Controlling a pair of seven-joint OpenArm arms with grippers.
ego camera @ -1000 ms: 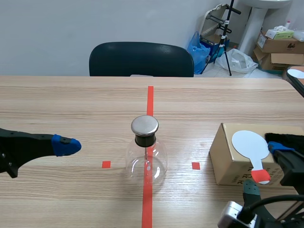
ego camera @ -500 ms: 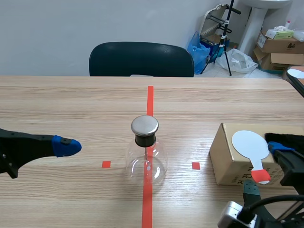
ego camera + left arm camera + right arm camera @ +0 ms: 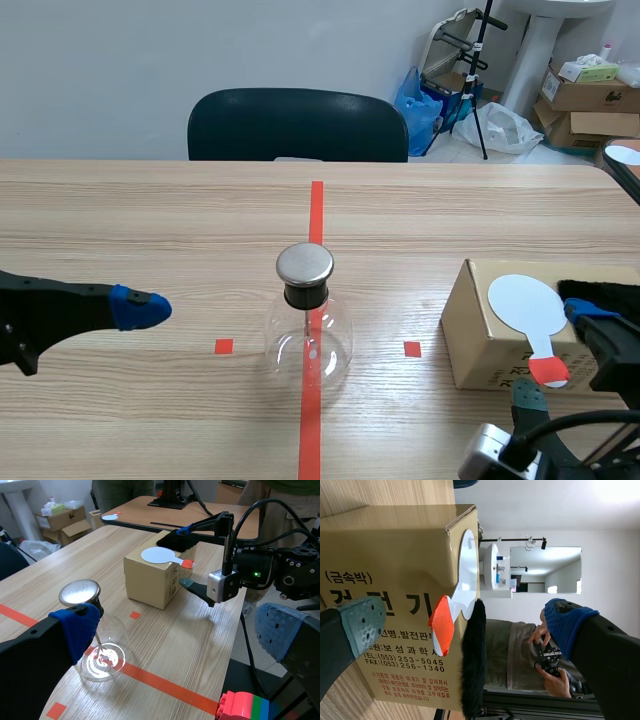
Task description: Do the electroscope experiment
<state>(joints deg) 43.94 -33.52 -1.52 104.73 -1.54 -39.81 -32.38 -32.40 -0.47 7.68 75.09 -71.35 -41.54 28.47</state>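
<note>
Your right tool (image 3: 464, 621), fingers wide, sits at the scene's lower right, the white round paddle (image 3: 528, 308) lying on the brown cardboard box (image 3: 468, 335) with its orange-red grip aimed at it, while your left tool (image 3: 177, 629), equally wide, hangs far left beyond the metal-capped glass flask (image 3: 308, 338).

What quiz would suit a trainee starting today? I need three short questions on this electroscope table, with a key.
1. True or false: the white paddle lies on top of the cardboard box.
2. The electroscope flask stands: A) on the central red tape line; B) on the box; C) between a gripper's fingers.
3. Fill the gap: the left gripper and the right gripper are both ____, holding nothing.
Key: 1 true; 2 A; 3 open.
</note>
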